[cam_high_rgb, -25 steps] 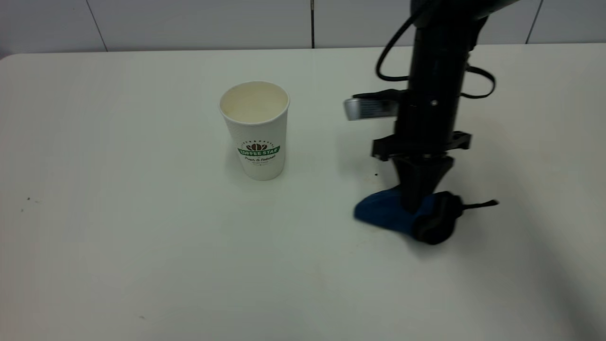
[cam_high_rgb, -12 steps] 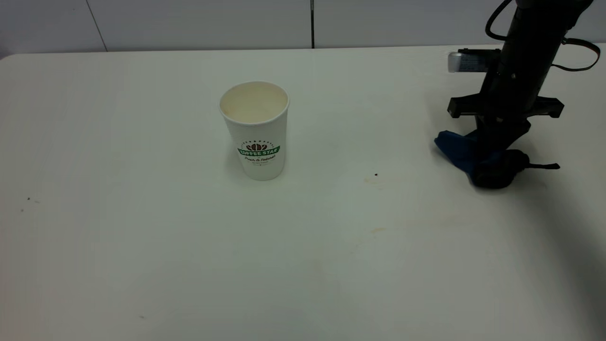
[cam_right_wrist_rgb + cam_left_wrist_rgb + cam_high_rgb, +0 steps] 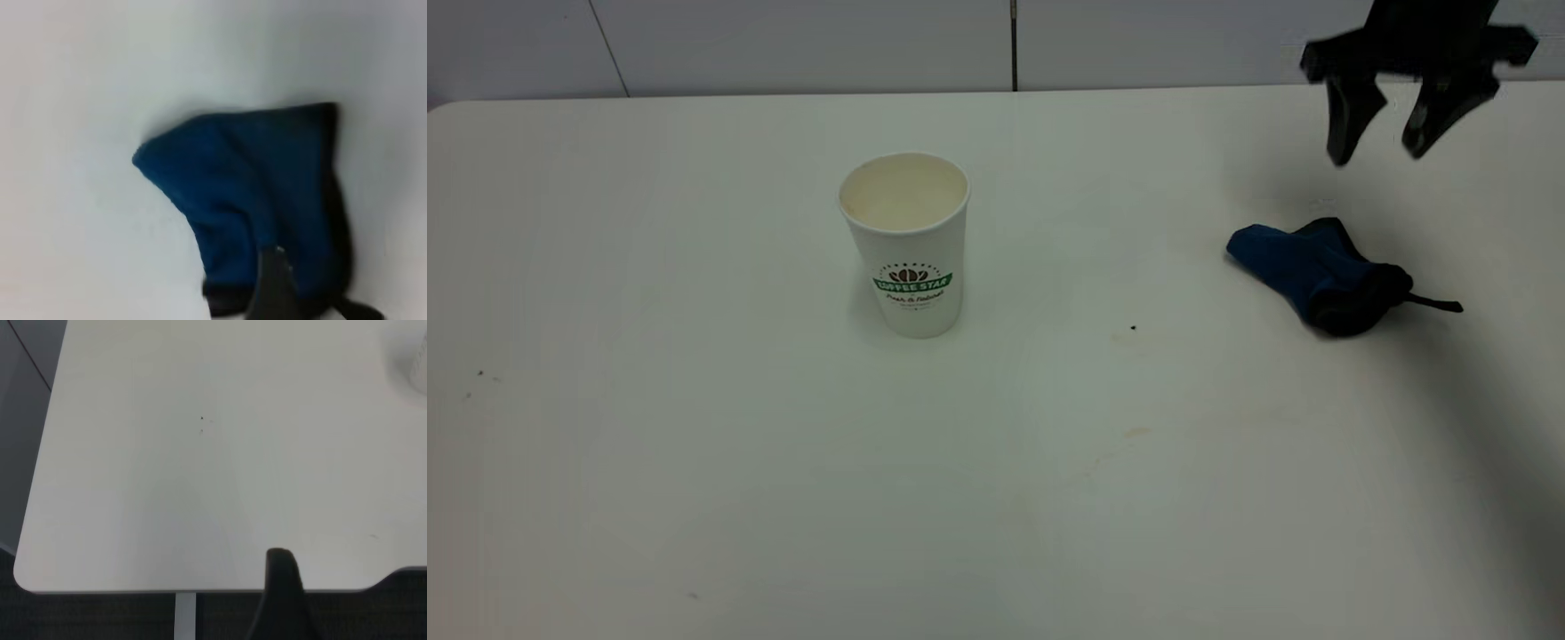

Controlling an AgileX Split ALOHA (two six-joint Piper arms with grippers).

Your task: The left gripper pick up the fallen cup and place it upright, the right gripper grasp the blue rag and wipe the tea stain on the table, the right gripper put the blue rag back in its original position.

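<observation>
Lying crumpled on the white surface (image 3: 694, 498), the blue rag (image 3: 1316, 267) sits free, well to the right of the cup (image 3: 907, 244), its black loop strap trailing away from the cup. Nothing grips it. Up behind the rag hangs the right gripper (image 3: 1392, 133), clear of the cloth with its two fingers spread apart and empty; the right wrist view looks straight down on the same rag (image 3: 260, 193) with one finger tip in the foreground. The cup stands upright, mouth up, green logo facing the camera, so that step looks done. Between cup and rag only faint tan traces and a tiny dark speck (image 3: 1134, 328) show on the surface; no clear tea blotch remains, so the wiping seems finished as well. With the rag set down and let go, the task appears essentially complete, apart from the arm pulling away. Only one dark finger of the left gripper (image 3: 283, 600) shows, over the surface's edge far from the cup; whether it is open I cannot tell.
</observation>
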